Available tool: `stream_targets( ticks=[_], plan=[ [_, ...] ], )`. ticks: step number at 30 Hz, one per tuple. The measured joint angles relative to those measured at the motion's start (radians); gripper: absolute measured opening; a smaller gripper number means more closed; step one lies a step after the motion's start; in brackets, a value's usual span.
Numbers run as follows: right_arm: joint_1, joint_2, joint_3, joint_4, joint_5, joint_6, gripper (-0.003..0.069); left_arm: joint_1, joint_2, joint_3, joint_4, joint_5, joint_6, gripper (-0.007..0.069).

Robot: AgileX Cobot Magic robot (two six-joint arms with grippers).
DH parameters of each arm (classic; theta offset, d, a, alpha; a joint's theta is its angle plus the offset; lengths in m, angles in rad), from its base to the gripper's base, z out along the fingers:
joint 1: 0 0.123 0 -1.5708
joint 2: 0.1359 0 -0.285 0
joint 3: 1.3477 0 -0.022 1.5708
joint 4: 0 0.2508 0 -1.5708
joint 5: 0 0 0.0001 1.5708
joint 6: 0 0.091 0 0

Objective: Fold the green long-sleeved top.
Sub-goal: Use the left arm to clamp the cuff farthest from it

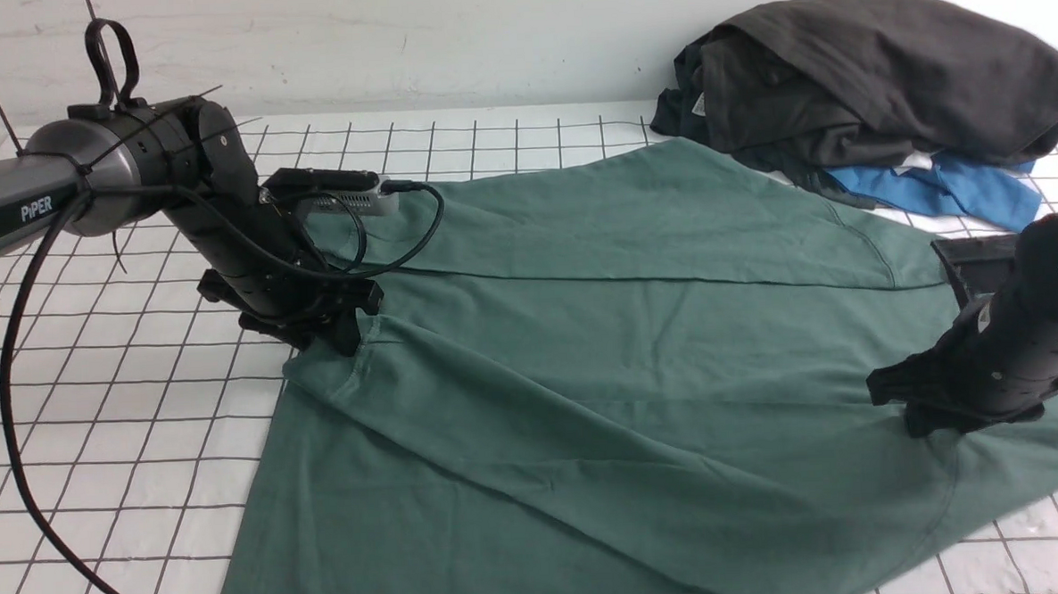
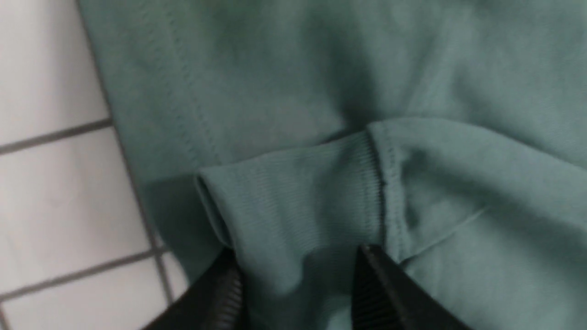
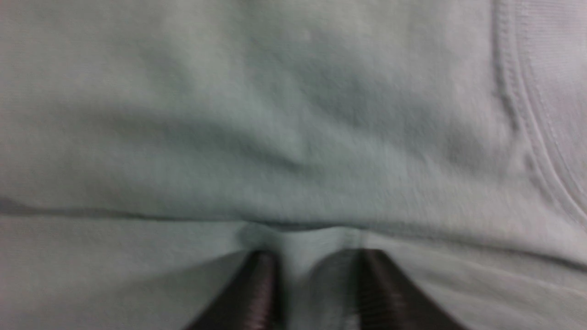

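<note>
Left claw (image 2: 298, 254), right claw (image 3: 315, 253) on green top (image 1: 586, 375)

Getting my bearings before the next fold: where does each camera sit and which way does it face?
Front: between the arms, facing forward over the gridded table and green top; both arms show, left tool and right tool down on the cloth.
Left wrist: on the left arm, looking down at a ribbed cuff; left fingers show, fabric between.
Right wrist: on the right arm, close over fabric and a seam; right fingers show.
Shared: all see the top; front and left wrist also see the grid.
</note>
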Motion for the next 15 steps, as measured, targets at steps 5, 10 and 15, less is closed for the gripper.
stream_targets(
  ticks=[5, 10, 15],
  plan=[
    [0.000, -0.002, 0.000, -0.006, -0.020, 0.004, 0.0015, 0.000, 0.015, 0.000, -0.033, -0.026, 0.023, 0.0057],
    [0.000, -0.059, 0.002, -0.045, 0.031, 0.010, 0.0004, 0.000, 0.016, 0.000, -0.036, -0.026, 0.023, 0.0024],
    [0.000, -0.159, 0.002, -0.129, 0.077, 0.080, 0.0004, 0.000, 0.016, 0.000, -0.036, -0.029, 0.025, 0.0024]
  ],
)
